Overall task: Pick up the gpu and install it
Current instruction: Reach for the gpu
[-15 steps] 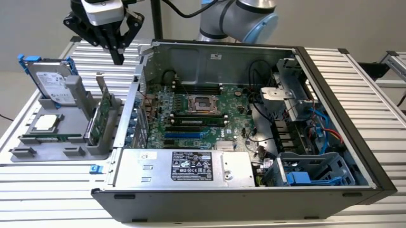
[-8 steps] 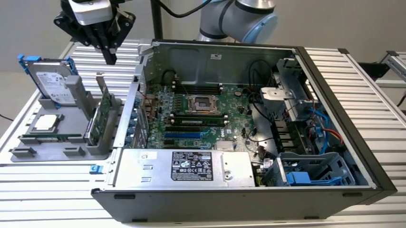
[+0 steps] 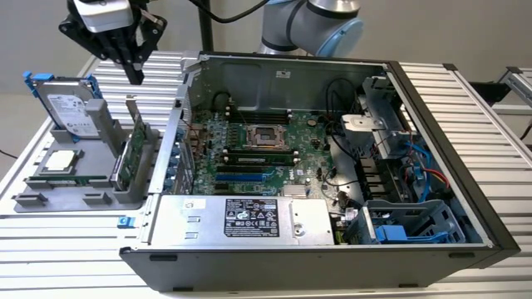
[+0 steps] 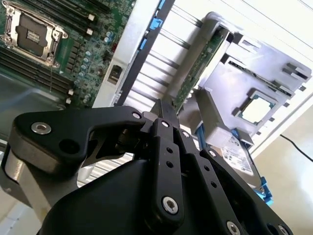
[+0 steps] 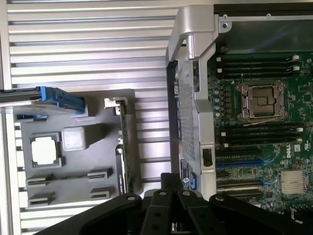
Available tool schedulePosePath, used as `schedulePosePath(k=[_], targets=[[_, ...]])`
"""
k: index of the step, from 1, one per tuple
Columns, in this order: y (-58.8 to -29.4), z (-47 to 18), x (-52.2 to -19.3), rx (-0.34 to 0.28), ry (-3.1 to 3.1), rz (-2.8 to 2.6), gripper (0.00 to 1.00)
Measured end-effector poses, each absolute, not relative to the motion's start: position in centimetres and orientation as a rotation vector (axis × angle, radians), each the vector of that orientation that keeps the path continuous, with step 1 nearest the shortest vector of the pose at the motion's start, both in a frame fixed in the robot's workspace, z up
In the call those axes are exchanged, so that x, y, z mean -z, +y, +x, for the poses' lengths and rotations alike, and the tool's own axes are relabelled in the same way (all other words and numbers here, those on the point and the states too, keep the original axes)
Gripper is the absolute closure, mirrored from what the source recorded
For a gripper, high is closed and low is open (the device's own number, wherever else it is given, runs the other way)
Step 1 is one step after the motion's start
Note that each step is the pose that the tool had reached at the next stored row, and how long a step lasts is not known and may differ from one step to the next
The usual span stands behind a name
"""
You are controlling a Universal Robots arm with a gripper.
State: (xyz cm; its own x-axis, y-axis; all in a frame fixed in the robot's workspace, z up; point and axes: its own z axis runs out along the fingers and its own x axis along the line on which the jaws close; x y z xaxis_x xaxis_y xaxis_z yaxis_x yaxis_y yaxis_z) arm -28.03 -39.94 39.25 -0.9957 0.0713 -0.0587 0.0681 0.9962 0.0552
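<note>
Where the fingers (image 3: pixel 134 72) hang above the upright gpu (image 3: pixel 139 145), they are pressed together, touching nothing.

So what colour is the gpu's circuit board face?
Green. The gpu shows that face best in the exterior view.

End effector (image 3: pixel 134 75) upper left of frame, fingers together, clear of gpu (image 3: pixel 131 152) standing upright in grey holder (image 3: pixel 75 193); open computer case (image 3: pixel 283 75) centre.
</note>
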Motion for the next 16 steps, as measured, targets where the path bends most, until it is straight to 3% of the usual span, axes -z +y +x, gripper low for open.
schedulePosePath(k=[16], targets=[[-39.9,-30.4,-39.2,-0.082,3.078,0.108,1.0]])
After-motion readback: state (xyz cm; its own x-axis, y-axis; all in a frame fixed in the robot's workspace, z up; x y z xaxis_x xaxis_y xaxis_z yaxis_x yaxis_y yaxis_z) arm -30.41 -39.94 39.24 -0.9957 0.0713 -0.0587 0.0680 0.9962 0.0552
